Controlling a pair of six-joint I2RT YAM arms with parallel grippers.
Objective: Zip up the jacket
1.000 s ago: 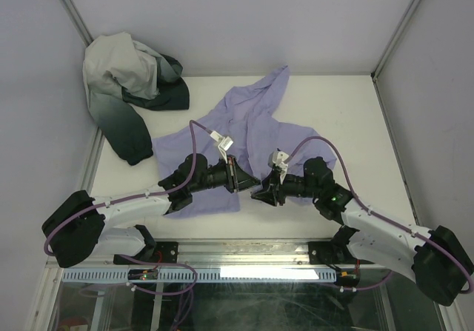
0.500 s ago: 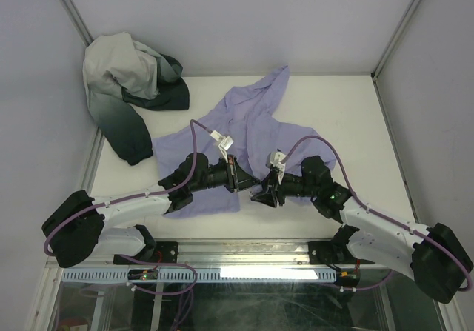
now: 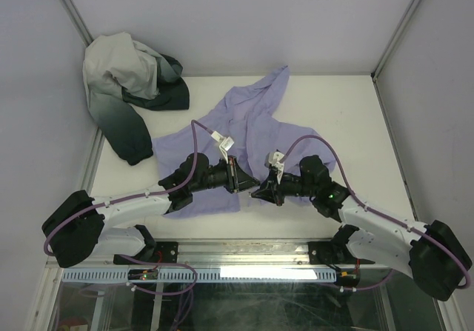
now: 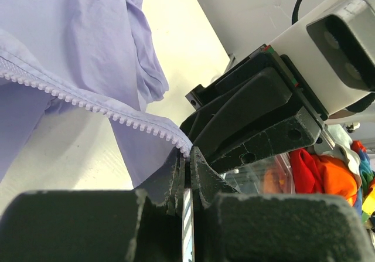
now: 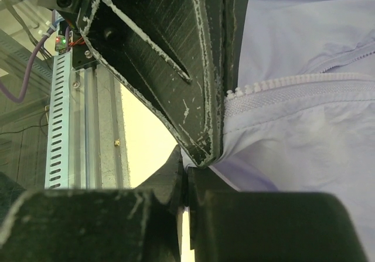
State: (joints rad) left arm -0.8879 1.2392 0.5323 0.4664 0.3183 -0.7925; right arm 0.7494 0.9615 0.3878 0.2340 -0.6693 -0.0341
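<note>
The purple jacket [image 3: 259, 124] lies rumpled across the middle of the table [image 3: 355, 124], hem toward the arms. A white and green top [image 3: 126, 87] is heaped in the far left corner, well apart from the grippers. The left gripper [image 4: 186, 159] is clamped on the jacket's bottom edge, right where the zipper teeth [image 4: 88, 101] end. The right gripper [image 5: 185, 174] sits nose to nose with it, so each blocks much of the other's camera. Its jaws are pressed together, but I can't tell if there's cloth in them. A second ago they were partly spread, and that arm has barely moved; the jacket and top haven't budged
</note>
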